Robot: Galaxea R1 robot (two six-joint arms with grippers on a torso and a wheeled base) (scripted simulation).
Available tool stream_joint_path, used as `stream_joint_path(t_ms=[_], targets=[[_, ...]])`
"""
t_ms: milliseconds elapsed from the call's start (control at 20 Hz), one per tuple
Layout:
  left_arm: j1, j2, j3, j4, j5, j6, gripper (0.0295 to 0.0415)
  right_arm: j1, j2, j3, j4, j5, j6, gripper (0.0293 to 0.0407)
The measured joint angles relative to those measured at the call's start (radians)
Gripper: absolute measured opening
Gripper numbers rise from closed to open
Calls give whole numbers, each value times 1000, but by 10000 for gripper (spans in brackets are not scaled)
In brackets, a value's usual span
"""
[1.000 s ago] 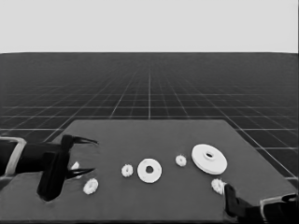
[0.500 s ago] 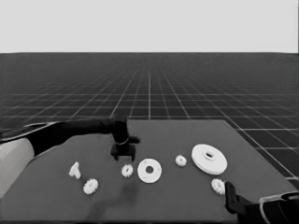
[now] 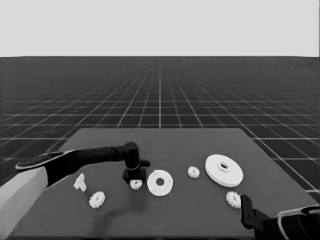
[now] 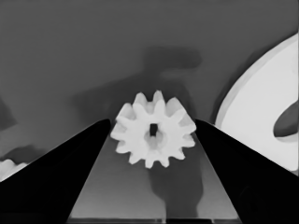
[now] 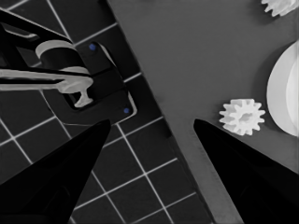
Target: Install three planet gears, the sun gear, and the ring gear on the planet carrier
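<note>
My left gripper (image 3: 134, 176) has reached in from the left and stands open over a small toothed gear (image 3: 136, 184). In the left wrist view that gear (image 4: 154, 135) lies flat on the table between the two fingertips of the left gripper (image 4: 152, 122). Just right of it is the smaller round part (image 3: 160, 182), whose edge (image 4: 261, 116) shows in the wrist view. The larger round part (image 3: 223, 170) lies farther right. Other gears lie at mid table (image 3: 193, 172), front right (image 3: 233, 199) and front left (image 3: 97, 199). My right gripper (image 3: 247, 216) waits open at the lower right corner.
A thin white piece (image 3: 79, 182) lies at the left, under the left arm's reach. The right wrist view shows the right gripper (image 5: 152, 122) over the table's corner, a gear (image 5: 242, 116) beside the larger round part (image 5: 285, 93), and dark machinery (image 5: 70, 79) past the edge.
The left arm has swung from the table's left end to the middle and come down over the gear beside the smaller round part. The right arm has not moved.
</note>
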Motion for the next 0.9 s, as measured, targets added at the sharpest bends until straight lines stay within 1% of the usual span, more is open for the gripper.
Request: stream_joint_path(t_ms=[100, 150, 500, 550, 600, 650, 750, 900], targets=[[0, 0, -1, 0, 0, 0, 314, 0, 0, 0, 0, 0, 0, 385], [0, 0, -1, 1, 0, 0, 312, 0, 0, 0, 0, 0, 0, 385], [0, 0, -1, 1, 0, 0, 312, 0, 0, 0, 0, 0, 0, 385], [-67, -25, 78, -67, 42, -42, 312, 0, 0, 0, 0, 0, 0, 385], [-124, -35, 113, -114, 61, -61, 312, 0, 0, 0, 0, 0, 0, 385], [-158, -39, 126, -144, 70, -69, 312, 0, 0, 0, 0, 0, 0, 385], [-189, -41, 135, -174, 77, -75, 312, 0, 0, 0, 0, 0, 0, 385], [-201, -41, 137, -186, 79, -76, 312, 0, 0, 0, 0, 0, 0, 385]])
